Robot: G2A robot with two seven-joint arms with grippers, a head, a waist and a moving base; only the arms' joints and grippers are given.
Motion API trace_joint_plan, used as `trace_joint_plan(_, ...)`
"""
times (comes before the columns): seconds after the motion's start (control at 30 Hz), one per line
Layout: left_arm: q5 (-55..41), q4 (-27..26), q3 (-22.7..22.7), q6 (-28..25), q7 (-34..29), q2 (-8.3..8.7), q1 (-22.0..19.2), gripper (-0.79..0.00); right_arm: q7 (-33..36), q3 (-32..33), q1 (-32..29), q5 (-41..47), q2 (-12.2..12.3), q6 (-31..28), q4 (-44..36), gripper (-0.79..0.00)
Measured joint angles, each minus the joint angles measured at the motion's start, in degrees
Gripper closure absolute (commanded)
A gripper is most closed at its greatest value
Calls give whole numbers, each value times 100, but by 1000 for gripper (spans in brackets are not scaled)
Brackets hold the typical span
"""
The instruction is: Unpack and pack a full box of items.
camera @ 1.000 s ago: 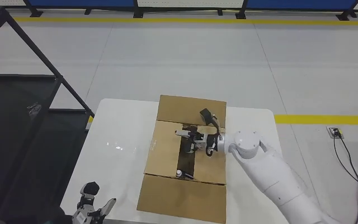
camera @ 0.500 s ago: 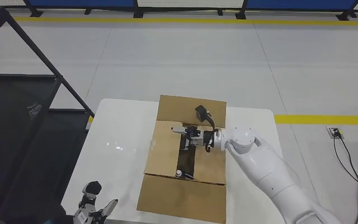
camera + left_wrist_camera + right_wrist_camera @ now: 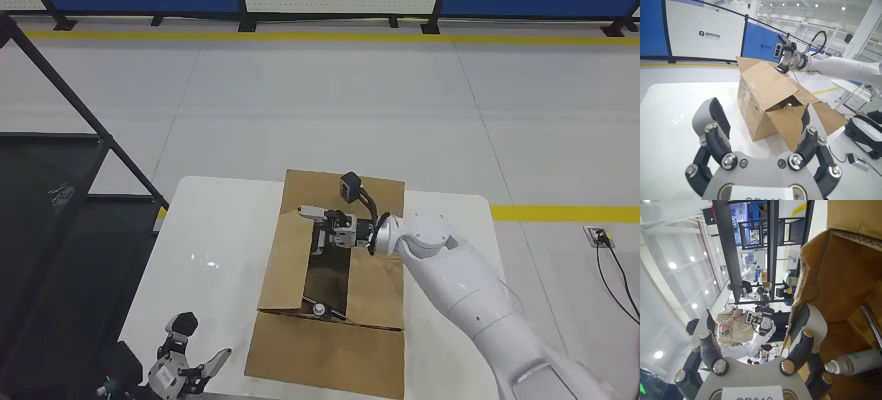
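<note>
A brown cardboard box (image 3: 375,292) stands on the white table (image 3: 210,290), its top flaps partly spread. My right gripper (image 3: 312,222) is open at the box's left flap (image 3: 285,262), which stands raised. In the right wrist view the flap's torn edge (image 3: 796,285) lies against one finger (image 3: 800,319); the gripper (image 3: 753,323) holds nothing. Inside the box lie a white pump bottle (image 3: 853,362) and a metal tube (image 3: 870,323). A white cap (image 3: 788,104) shows through the opening. My left gripper (image 3: 761,108) hangs open near the table's front left corner (image 3: 185,360), well apart from the box (image 3: 761,89).
The box's near flap (image 3: 325,355) and far flap (image 3: 345,190) lie spread outward. A black metal rack (image 3: 60,230) stands to the left of the table. Bare table surface lies left of the box.
My right gripper has moved left and toward the far side, swinging the left flap up and widening the opening. The left gripper has shifted slightly to the right.
</note>
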Motion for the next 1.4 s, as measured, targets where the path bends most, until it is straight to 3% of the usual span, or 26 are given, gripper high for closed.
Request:
trace_joint_plan(0.17, 58, -33, 213, 121, -234, -18, -307, -785, -154, -95, 94, 142, -170, -74, 50, -785)
trace_joint_plan(0.7, 413, 273, 1086, 1400, -811, -158, -1413, -785, -387, -367, 452, 199, -691, -417, 519, -785)
trace_joint_plan(1.07, -67, 415, 907, 1551, -720, -191, -1450, -785, 34, -363, 586, 241, -904, -543, 1093, -785)
trace_joint_plan(1.4, -352, 598, 611, 1539, -621, -198, -1366, -785, 346, -132, 603, 202, -897, -869, 1384, -785)
